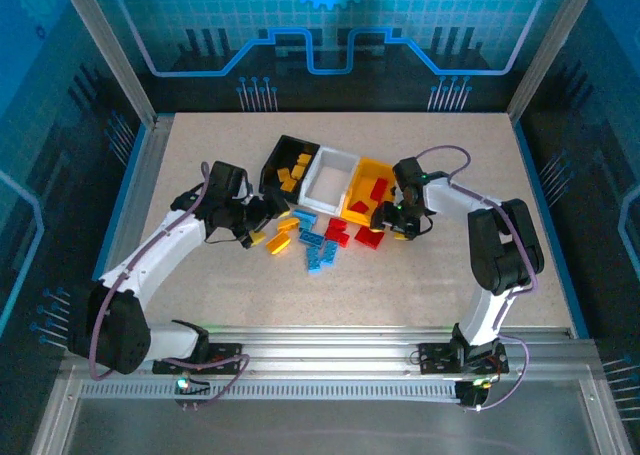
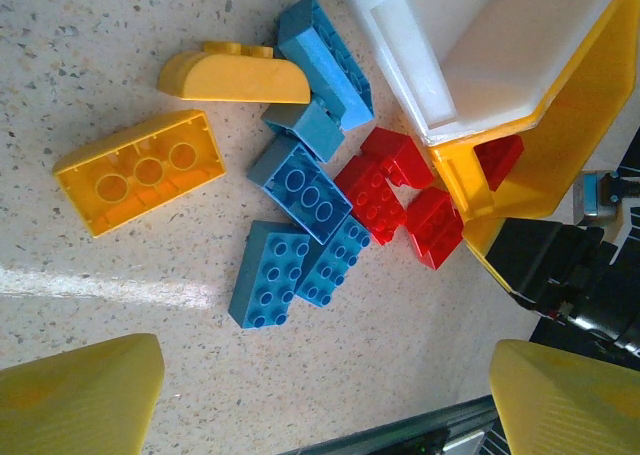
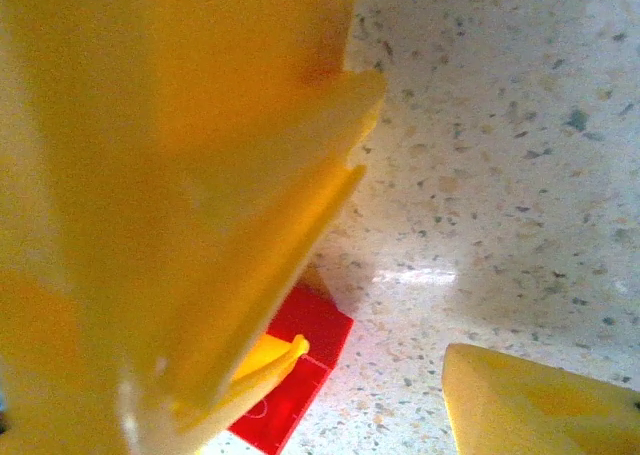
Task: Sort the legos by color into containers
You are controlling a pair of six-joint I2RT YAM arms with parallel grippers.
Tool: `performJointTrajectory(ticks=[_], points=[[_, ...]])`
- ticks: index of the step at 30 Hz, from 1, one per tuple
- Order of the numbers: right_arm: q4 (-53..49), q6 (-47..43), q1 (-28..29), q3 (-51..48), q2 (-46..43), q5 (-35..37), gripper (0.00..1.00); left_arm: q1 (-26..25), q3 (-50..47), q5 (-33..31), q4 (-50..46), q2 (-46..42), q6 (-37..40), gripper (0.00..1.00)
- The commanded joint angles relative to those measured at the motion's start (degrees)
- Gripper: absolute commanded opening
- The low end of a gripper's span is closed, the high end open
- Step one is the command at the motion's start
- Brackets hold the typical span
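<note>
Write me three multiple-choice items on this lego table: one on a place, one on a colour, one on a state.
1. Which bin stands between the other two?
A. black bin
B. white bin
C. orange-yellow bin

2. What colour are the bricks in the black bin?
A. red
B. yellow
C. blue

3. How are the left fingers?
A. shut on a blue brick
B. shut on a red brick
C. open, nothing between them

Answers:
1 B: the top view shows it flanked by the black and orange-yellow bins.
2 B: only yellow bricks lie inside it.
3 C: the left wrist view shows them wide apart, holding nothing.
</note>
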Motion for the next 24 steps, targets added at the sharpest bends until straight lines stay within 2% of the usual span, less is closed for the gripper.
performJointTrajectory(ticks=[1,8,12,16,19,24], points=[[-1.8,-0.2,-1.3,-0.7,0.7,2.7,0.65,0.3,-0.3,0.3,-0.8,0.2,-0.2,0.86],[-3.5,-3.8,-6.7,5.5,2.8,4.7,0.67,0.3,-1.1,0.8,-0.8,-0.4,-0.4,0.86],[-6.0,-4.8,-8.0,8.3,2.4,2.3,0.67,0.3,-1.1,1.1,-0.7,-0.5,-0.6,0.86],[-7.8,-3.4,-5.5,5.6,-1.6,1.3,0.67,0.3,-2.2,0.9,-0.2,-1.3,-0.7,0.86],[-6.7,-0.1,-1.5,1.4,-5.0,1.1,0.67,0.3,-3.7,1.0,0.8,-1.8,-1.3,0.87],[-4.8,3.3,3.7,0.8,-2.8,1.3,0.67,0.3,-5.1,1.5,2.2,-1.8,-2.0,0.87]])
